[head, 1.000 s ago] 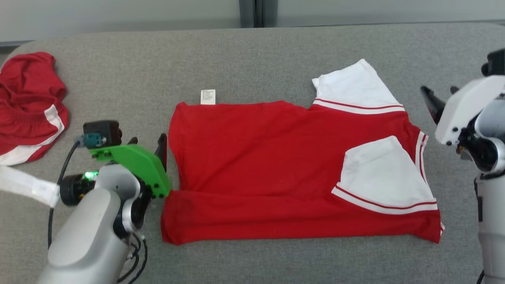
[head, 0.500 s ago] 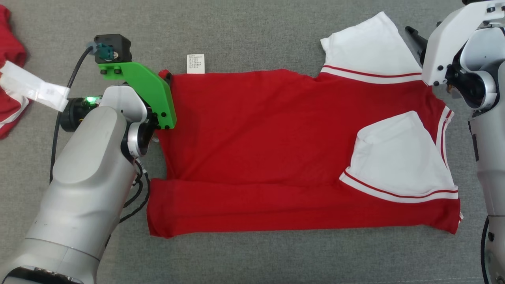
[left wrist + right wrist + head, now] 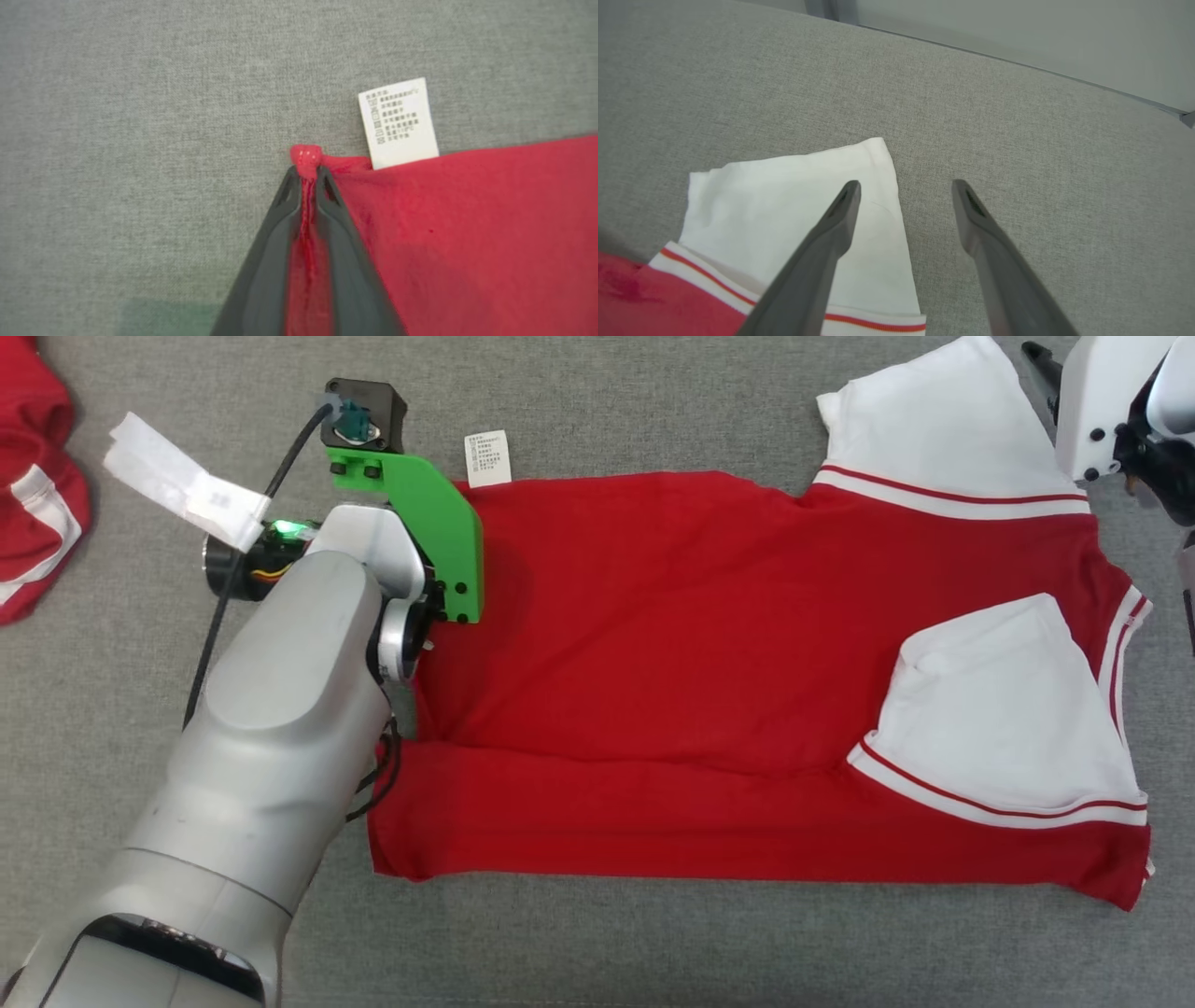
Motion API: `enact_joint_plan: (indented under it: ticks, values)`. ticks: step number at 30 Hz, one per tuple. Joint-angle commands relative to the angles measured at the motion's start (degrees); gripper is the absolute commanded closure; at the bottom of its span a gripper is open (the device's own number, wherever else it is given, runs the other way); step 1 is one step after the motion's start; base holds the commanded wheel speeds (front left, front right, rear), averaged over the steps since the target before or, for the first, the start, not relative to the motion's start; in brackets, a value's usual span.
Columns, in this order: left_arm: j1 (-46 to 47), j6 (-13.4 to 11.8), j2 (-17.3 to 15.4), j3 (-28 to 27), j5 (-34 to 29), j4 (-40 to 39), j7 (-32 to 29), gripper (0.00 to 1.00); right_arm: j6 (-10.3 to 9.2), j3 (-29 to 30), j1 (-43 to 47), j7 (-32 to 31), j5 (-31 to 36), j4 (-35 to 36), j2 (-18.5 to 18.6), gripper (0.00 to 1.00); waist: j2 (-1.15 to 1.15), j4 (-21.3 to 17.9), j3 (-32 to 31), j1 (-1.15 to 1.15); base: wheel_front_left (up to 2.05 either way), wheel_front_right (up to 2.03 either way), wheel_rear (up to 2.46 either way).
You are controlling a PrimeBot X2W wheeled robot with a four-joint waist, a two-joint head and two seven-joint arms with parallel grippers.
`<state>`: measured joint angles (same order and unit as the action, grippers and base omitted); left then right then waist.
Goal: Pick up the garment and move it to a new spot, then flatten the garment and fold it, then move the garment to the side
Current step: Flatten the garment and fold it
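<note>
Here the left gripper (image 3: pixel 308 173) pinches the shirt (image 3: pixel 672 635) by a corner; the right gripper (image 3: pixel 906 185) gapes over its sleeve (image 3: pixel 784 205)

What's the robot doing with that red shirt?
The robot is folding a red shirt spread on a grey table. Its left jaws are pinched shut on the shirt's corner next to the white tag. Its right jaws are open above the edge of a white sleeve, not gripping it.
</note>
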<state>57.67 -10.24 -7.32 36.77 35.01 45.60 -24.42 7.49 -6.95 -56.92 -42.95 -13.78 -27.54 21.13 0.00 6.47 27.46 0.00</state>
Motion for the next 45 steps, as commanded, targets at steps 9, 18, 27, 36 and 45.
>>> enact_joint_plan:
  ticks: [9, 18, 27, 36, 45]
  values:
    - [1.71, 0.15, 3.2, 1.38, 0.68, 1.91, 4.19, 1.0, -0.01, -4.05, -4.8, 1.21, 0.81, -5.07, 2.54, 0.0, 0.0, 5.27, 4.2, 0.0, 0.0, 0.0, 0.0]
    - [2.26, 0.73, 3.93, 2.97, 3.22, 2.57, 6.77, 1.0, -0.04, -6.14, -5.66, 1.19, 2.84, -11.92, 3.77, 0.0, 0.0, 6.98, 5.22, 0.0, 0.0, 0.0, 0.0]
    - [2.9, 0.1, 4.03, 4.44, 5.7, 2.56, 10.86, 1.0, -0.06, -2.87, -3.84, 3.38, 4.09, -15.46, 3.44, 1.0, 0.0, 6.79, 4.3, 0.0, 0.0, 0.0, 0.0]
    - [4.6, -0.53, 4.16, 3.47, 5.94, 4.59, 19.92, 1.0, -0.05, 1.97, -5.13, 18.3, 8.83, -15.21, 0.95, 1.0, 0.0, 5.56, 1.73, 0.0, 0.0, 0.0, 0.0]
    - [4.15, 0.73, 4.23, 3.16, 6.26, 8.35, 27.15, 1.0, -0.05, 2.09, -3.04, 27.85, 6.95, -15.0, -1.49, 1.0, 0.0, 3.97, -1.35, 0.0, 0.0, 0.0, 0.0]
